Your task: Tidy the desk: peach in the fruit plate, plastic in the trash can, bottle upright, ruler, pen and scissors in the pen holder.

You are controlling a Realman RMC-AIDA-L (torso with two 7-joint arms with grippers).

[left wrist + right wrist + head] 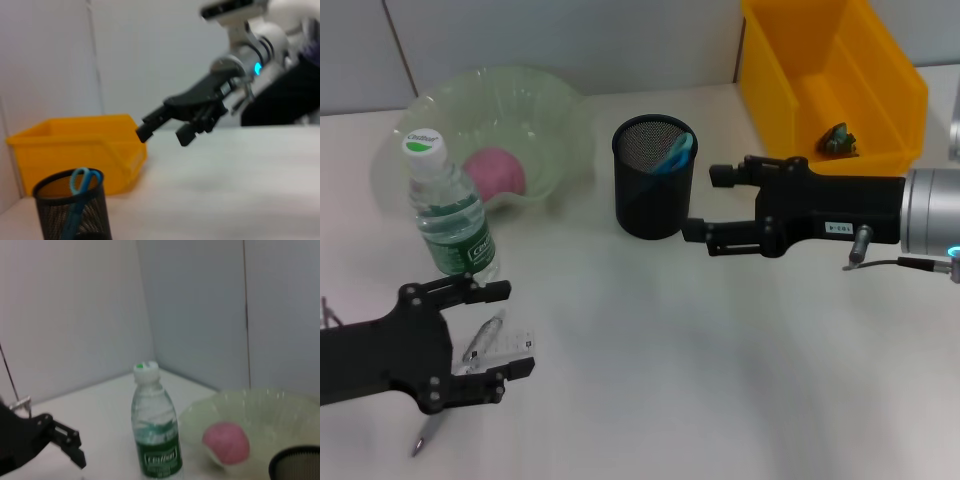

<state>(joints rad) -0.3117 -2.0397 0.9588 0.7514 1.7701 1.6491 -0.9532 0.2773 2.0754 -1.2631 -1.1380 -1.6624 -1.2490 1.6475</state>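
Two items, by the look of the desk, are left to put away: a pen (pixel 480 345) and a clear ruler (pixel 505 350), both lying beneath the wide-spread fingers of the left gripper (pixel 510 330), which is well above the desk surface just in front of the upright bottle (pixel 448 210). That gripper holds nothing yet; one finger sits just in front of the bottle's base, the other farther forward, past the ruler. The step in hand seems to be the pick of the pen or ruler, and the next move calls for lowering and closing squarely on one thin, flat-lying item without dragging the other or nudging the bottle. Right of the bottle stands the black mesh pen holder (pixel 655 180), with blue scissors (pixel 675 152) already inside. Right of the holder hovers the right gripper (pixel 705 203), fingers apart and empty, still opening and moving. Behind the bottle the peach (pixel 495 172) rests in the green fruit plate (pixel 560 110). Farther right of the holder is the yellow trash can (pixel 890 80), with a small dark scrap (pixel 839 139) inside, probably the plastic. Exactly how pen and ruler overlap is hard to make out, since the ruler is transparent and the gripper covers part of both.
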